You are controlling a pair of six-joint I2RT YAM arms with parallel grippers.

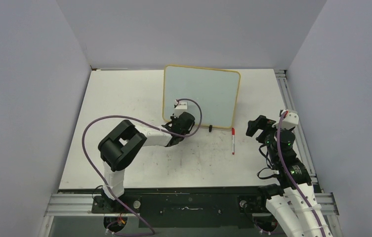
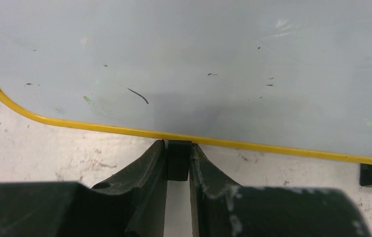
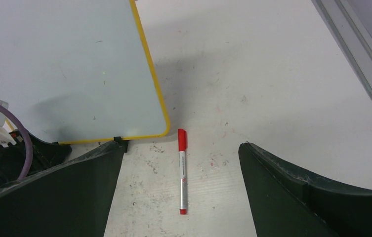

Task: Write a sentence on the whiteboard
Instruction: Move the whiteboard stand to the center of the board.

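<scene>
My left gripper point(image 2: 178, 148) clamps whiteboard point(image 2: 184, 64) by clip foot point(image 2: 179, 168); seems light, tippy. My right gripper point(image 3: 180, 145) open over marker point(image 3: 182, 173): probably slick, take mid-barrel.

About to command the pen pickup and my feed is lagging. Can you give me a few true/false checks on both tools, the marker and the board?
1. The left tool is closed on a black clip foot at the bottom edge of the whiteboard. True.
2. The right tool grips the marker. False: its fingers are spread wide and hold nothing, and the marker lies below, between them in the wrist view.
3. Red words are written on the whiteboard. False: no writing shows, only small stray marks.
4. The marker lies flat on the table, near the whiteboard's lower right corner. True.
</scene>
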